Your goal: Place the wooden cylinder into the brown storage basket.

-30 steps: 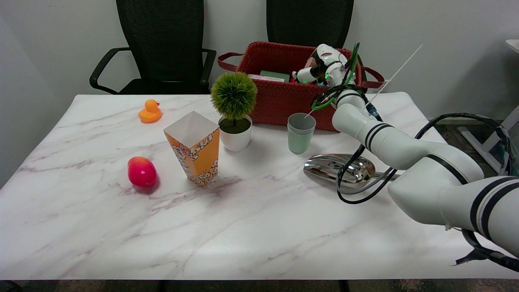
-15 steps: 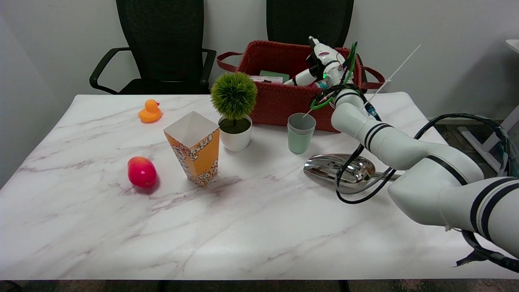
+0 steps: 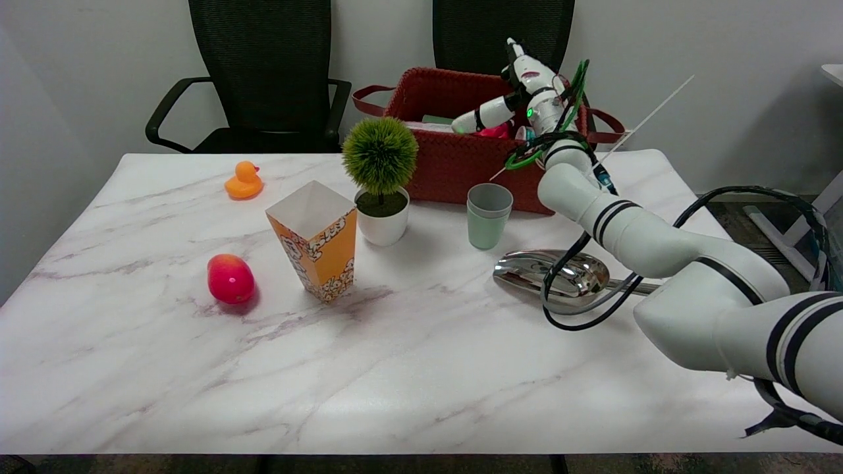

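Head view is showing the robot hand (image 3: 520, 92) hovering over the right part of the basket (image 3: 461, 164), fingers spread apart and holding nothing that can be seen. The cylinder is not showing anywhere on the counter (image 3: 395, 368); it is probably lying inside the basket, hidden by the woven wall and the hand, though that is a judgement only. Something pink and a green flat item are peeking over the rim, too small to name.

Risks from here are mostly lying in the retreat. One extended finger is reaching leftward just above the rim, so a low pull-back could be hooking the weave or the right handle and dragging the basket. The arm's loose cables (image 3: 566, 296) are hanging down onto the scoop (image 3: 553, 273), and a sweep toward the near side could be snagging it and shoving it along. The cup (image 3: 489, 214) is standing just beside the basket's front wall, to the left of the forearm, and a dropping elbow could be tipping it. The plant (image 3: 380, 181) is standing well clear.
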`<action>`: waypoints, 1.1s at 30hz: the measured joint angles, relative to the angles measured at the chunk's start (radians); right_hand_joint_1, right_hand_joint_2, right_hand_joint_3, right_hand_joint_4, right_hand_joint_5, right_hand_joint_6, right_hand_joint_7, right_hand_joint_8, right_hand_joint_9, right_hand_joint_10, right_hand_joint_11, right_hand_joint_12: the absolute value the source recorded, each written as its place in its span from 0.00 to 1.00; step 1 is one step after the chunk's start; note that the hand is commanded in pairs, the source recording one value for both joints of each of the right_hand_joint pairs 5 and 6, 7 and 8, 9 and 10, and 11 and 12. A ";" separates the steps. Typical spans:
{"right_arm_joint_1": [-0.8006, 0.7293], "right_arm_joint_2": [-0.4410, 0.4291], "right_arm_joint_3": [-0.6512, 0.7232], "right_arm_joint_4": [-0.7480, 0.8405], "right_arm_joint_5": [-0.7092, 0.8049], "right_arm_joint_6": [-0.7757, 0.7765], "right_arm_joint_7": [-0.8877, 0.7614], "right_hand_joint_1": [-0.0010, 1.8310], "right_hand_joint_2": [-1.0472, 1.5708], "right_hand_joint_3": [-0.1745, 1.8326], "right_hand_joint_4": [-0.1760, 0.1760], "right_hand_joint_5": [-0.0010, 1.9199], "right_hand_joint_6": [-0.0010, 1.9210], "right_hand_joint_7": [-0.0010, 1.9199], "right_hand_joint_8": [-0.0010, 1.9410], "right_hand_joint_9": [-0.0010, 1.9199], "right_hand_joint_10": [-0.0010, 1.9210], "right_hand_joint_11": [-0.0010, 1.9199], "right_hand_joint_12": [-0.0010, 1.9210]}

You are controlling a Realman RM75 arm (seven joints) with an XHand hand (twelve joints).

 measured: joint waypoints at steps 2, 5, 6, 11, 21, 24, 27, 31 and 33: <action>-0.007 0.005 0.005 0.021 0.004 0.011 0.000 0.50 0.44 0.17 0.50 0.04 0.04 0.26 0.26 0.28 0.28 0.31 0.31; -0.022 0.017 0.020 0.072 0.012 0.039 -0.001 0.50 0.44 0.18 0.50 0.05 0.05 0.27 0.26 0.28 0.28 0.31 0.31; -0.027 0.020 0.026 0.088 0.014 0.048 -0.001 0.50 0.44 0.18 0.50 0.05 0.05 0.27 0.26 0.28 0.27 0.31 0.31; -0.066 0.045 0.060 0.198 0.021 0.101 -0.008 0.51 0.45 0.21 0.50 0.05 0.05 0.24 0.24 0.26 0.26 0.29 0.29; -0.211 0.107 0.132 0.489 0.037 0.256 -0.028 0.55 0.48 0.32 0.50 0.05 0.05 0.21 0.21 0.23 0.23 0.26 0.25; -0.271 0.126 0.149 0.583 0.039 0.321 -0.037 0.56 0.47 0.35 0.50 0.05 0.05 0.20 0.20 0.22 0.22 0.24 0.24; -0.344 0.144 0.166 0.688 0.040 0.391 -0.056 0.56 0.47 0.35 0.50 0.05 0.05 0.18 0.18 0.20 0.20 0.23 0.23; -0.445 0.162 0.183 0.812 0.038 0.472 -0.092 0.56 0.47 0.35 0.50 0.05 0.05 0.17 0.17 0.19 0.19 0.23 0.23; -0.494 0.169 0.190 0.869 0.035 0.512 -0.112 0.56 0.47 0.35 0.50 0.05 0.05 0.16 0.16 0.19 0.19 0.23 0.23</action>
